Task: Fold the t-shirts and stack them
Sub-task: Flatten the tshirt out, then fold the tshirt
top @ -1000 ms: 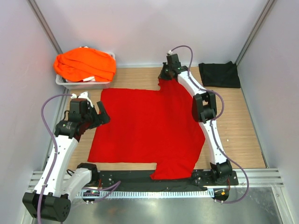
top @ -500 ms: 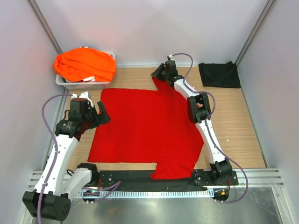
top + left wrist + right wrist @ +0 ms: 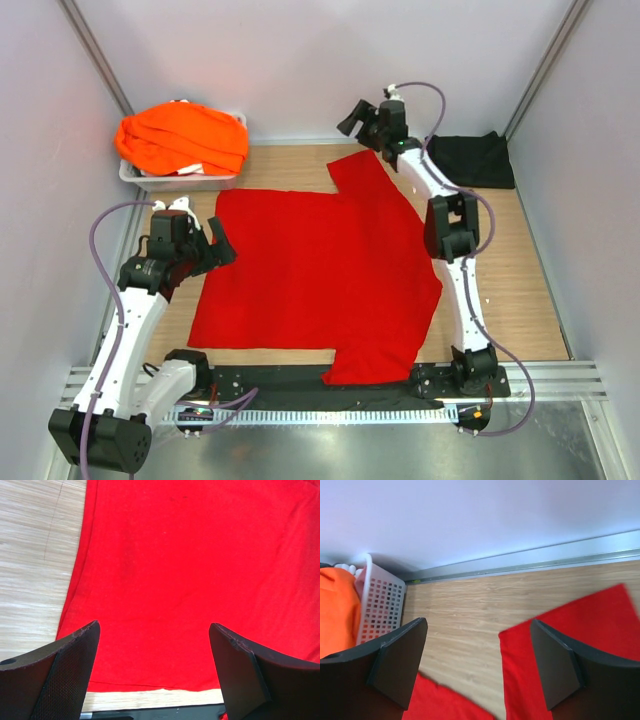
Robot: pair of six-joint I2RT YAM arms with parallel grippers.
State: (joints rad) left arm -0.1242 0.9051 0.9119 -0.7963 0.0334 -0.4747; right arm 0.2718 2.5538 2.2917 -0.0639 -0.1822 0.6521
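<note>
I have the red t-shirt (image 3: 320, 270) lying flat in the middle of the worktop (image 3: 520, 290). Its hem faces the left arm, one sleeve points to the far side and the other drapes over the near edge. That spread-out pose is what a clean fold needs. The right end effector (image 3: 352, 118) hangs raised near the far sleeve with its fingers spread and nothing between them, so the cloth lies free. The left end effector (image 3: 153, 627) is also spread wide, hovering over the hem edge and pinching nothing. I judge it well placed to take that edge. The orange t-shirts (image 3: 182, 135) wait heaped in the tray (image 3: 140, 178) at the far left. The black t-shirt (image 3: 470, 160) lies folded at the far right, probably the start of the stack.
</note>
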